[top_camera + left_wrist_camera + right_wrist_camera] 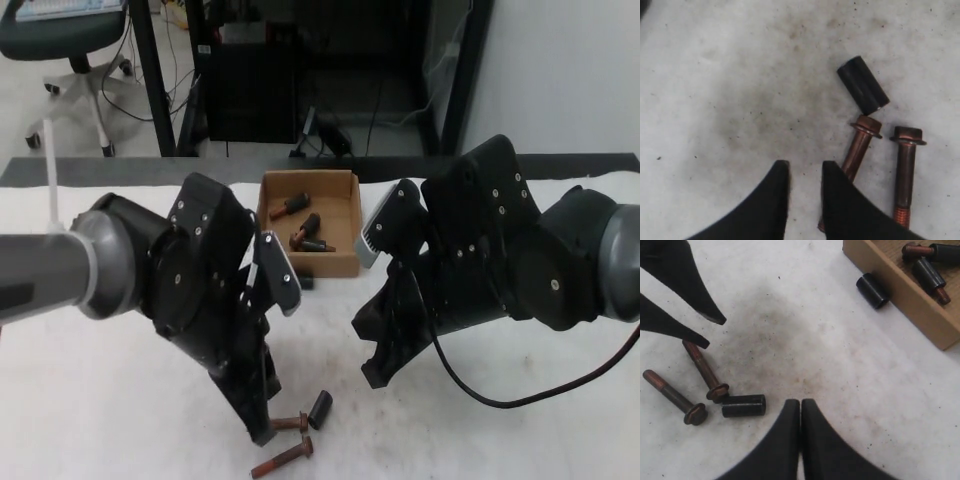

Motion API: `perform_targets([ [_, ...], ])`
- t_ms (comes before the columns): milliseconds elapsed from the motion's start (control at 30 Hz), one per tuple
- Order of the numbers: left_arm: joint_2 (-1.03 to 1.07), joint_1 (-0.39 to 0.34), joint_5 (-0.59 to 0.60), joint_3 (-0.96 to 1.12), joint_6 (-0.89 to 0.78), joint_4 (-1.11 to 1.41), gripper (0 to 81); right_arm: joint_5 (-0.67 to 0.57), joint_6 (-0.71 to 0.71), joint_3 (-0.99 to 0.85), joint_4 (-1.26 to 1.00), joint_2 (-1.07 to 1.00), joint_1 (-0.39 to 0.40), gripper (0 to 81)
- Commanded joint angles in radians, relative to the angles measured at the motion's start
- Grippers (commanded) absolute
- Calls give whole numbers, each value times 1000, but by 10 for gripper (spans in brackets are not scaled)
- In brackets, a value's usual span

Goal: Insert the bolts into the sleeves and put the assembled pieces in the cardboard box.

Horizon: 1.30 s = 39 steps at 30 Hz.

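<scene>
Two copper bolts (860, 145) (905, 175) and a black sleeve (863, 85) lie together on the white bench near its front edge. My left gripper (805, 167) is open just beside them with nothing between its fingers; one finger (840, 200) covers the nearer bolt's threaded end. In the high view that gripper (262, 435) points down right beside the bolts (290, 422). My right gripper (800, 402) is shut and empty, a short way from the sleeve (744, 406). The cardboard box (345, 262) holds assembled pieces (305, 230).
Another loose black sleeve (872, 290) lies on the bench just outside the box wall (900, 295). Both arms (200, 270) (500, 250) loom over the middle of the bench. An office chair (70, 40) and dark frames stand behind the bench.
</scene>
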State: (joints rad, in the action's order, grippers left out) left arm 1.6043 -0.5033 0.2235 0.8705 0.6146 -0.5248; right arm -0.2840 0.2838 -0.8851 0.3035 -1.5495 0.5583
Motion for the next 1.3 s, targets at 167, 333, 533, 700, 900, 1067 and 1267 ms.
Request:
perform_targets([
  [167,13,-36,-77,19,103,-16,236,1,2,-8,-9,6,0,8],
  [333,29,-49,-160,19,152,-18,236,1,2,-8,-9,6,0,8],
  [533,30,-50,-68,19,190,-27,236,1,2,-8,-9,6,0,8],
  [700,30,-50,22,19,194,-41,236,1,4,-8,-9,6,0,8],
  [900,30,-50,25,19,220,-78,236,1,4,-8,-9,6,0,8],
  [1067,30,-68,25,21,239,-78,236,1,4,-8,-9,6,0,8],
  [1267,30,-78,23,56,239,-71,236,1,4,-8,-9,6,0,8],
])
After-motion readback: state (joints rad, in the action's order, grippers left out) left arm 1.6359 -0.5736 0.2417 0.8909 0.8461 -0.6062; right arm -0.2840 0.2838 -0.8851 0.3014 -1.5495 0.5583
